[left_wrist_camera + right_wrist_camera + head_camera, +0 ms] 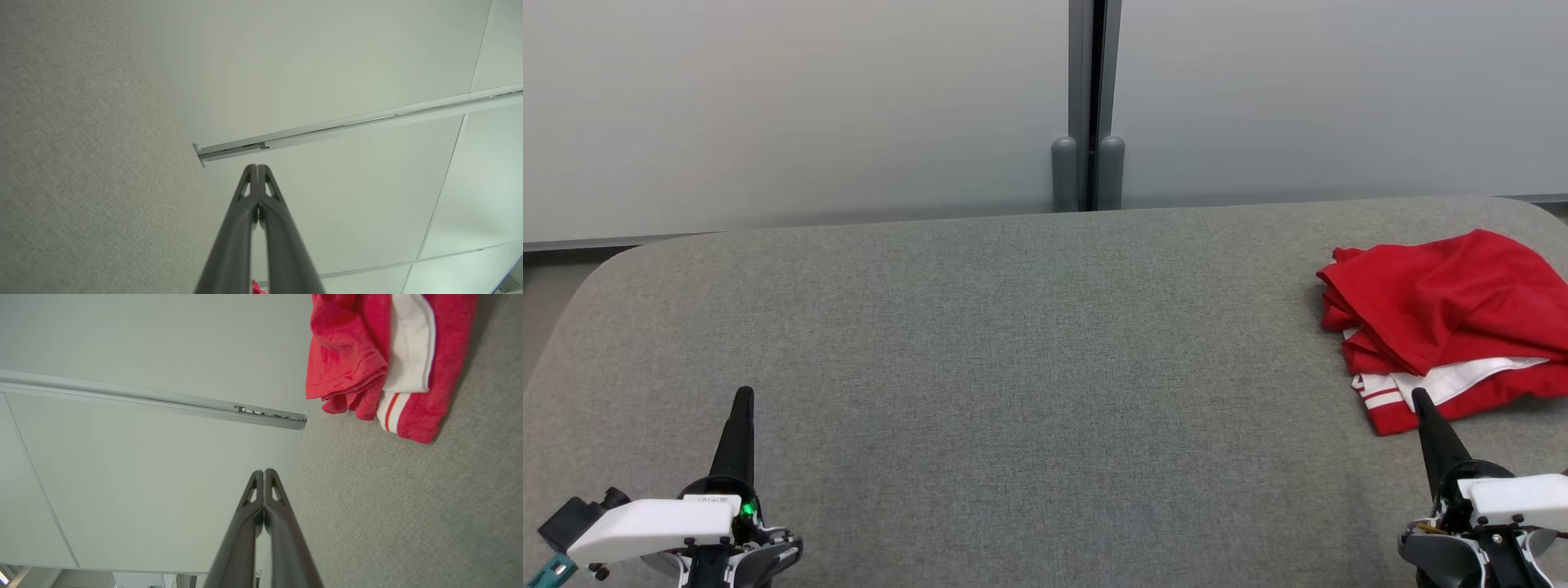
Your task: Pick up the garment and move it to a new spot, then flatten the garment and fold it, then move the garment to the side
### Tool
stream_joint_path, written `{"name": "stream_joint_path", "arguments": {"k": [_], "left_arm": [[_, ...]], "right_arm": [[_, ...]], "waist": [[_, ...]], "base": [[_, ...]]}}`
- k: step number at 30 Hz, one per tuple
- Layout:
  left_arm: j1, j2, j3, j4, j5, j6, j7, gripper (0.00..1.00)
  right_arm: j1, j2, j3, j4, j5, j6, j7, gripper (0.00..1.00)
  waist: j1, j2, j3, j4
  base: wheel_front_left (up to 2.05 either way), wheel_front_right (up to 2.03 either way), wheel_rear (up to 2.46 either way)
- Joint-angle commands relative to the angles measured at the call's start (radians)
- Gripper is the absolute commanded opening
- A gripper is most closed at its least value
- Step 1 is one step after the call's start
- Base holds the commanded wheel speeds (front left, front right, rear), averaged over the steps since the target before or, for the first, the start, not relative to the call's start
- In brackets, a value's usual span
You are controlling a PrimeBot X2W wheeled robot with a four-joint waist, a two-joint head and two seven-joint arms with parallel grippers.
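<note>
red garment (1445,306), white-striped: folded, right end of grey fabric surface (1013,367). my left gripper (743,394) and right gripper (1419,395): fingers pressed together, empty; right one near garment.

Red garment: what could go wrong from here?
1. The red garment lies bunched in layers by the table's right edge; a pull could drag it off.
2. The right gripper, shut near it, may pinch only one layer.
3. The left gripper is far off, a long reach for a two-handed lift.
</note>
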Motion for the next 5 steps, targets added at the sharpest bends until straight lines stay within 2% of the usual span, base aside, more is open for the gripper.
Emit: {"name": "stream_joint_path", "arguments": {"k": [1, 5], "left_arm": [[-0.024, 0.007, 0.006, -0.002, -0.023, -0.005, 0.007, 0.0], [-0.028, 0.007, 0.008, 0.0, -0.049, -0.006, 0.014, 0.0]], "right_arm": [[-0.012, -0.001, -0.006, -0.005, 0.02, 0.0, 0.007, 0.0], [-0.014, 0.002, -0.012, -0.005, 0.045, 0.0, 0.016, 0.0]], "waist": [[0.0, -0.0001, 0.0, 0.0], [0.0, -0.0001, 0.002, -0.001]], "base": [[0.0, 0.0, 0.0], [0.0, 0.0, 0.0]]}}
